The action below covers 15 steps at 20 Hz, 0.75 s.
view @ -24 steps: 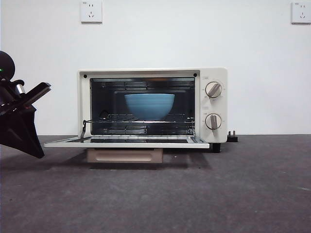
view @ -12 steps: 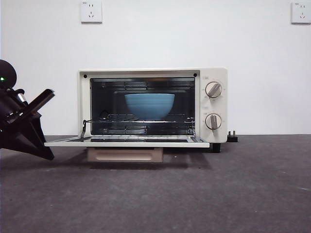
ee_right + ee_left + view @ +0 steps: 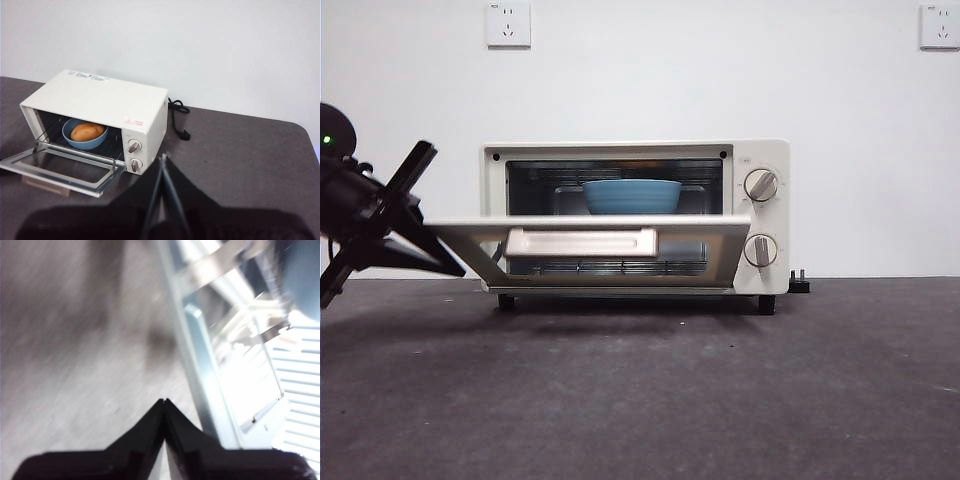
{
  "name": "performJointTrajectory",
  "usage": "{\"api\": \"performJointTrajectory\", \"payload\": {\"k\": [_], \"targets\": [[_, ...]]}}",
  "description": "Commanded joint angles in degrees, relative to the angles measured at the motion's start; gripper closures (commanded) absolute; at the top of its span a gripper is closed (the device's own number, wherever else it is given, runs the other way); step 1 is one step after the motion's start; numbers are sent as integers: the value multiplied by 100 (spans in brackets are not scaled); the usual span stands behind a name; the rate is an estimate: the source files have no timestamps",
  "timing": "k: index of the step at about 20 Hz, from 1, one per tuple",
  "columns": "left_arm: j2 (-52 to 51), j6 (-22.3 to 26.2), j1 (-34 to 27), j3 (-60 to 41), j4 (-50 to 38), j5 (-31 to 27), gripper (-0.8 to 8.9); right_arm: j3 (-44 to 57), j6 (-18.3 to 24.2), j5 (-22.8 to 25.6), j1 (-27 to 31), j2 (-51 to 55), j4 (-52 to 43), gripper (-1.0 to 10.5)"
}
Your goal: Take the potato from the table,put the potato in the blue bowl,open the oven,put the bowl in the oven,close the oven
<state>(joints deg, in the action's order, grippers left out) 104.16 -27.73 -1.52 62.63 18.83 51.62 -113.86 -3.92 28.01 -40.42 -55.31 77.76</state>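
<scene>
Unreadable red label on oven [image 3: 132,121]

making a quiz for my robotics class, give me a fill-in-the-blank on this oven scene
1. The blue bowl sits on the rack inside the ____.
2. The orange-tan lump lying in the bowl is the ____.
3. The oven door is neither flat open nor shut; it is ____ raised.
4. The left gripper is at the door's edge, while the ____ gripper waits well away from the oven.

Missing words: oven; potato; partly; right
</scene>
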Motion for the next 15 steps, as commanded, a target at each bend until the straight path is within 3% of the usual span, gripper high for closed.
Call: {"api": "performJointTrajectory", "payload": {"k": [1,15], "targets": [[-17,-140,66,323,-81,133,821,26,-107,-15,-2,9,103,954],[-17,-579,70,2236,-127,229,821,129,-254,-9,0,7,103,954]]}}
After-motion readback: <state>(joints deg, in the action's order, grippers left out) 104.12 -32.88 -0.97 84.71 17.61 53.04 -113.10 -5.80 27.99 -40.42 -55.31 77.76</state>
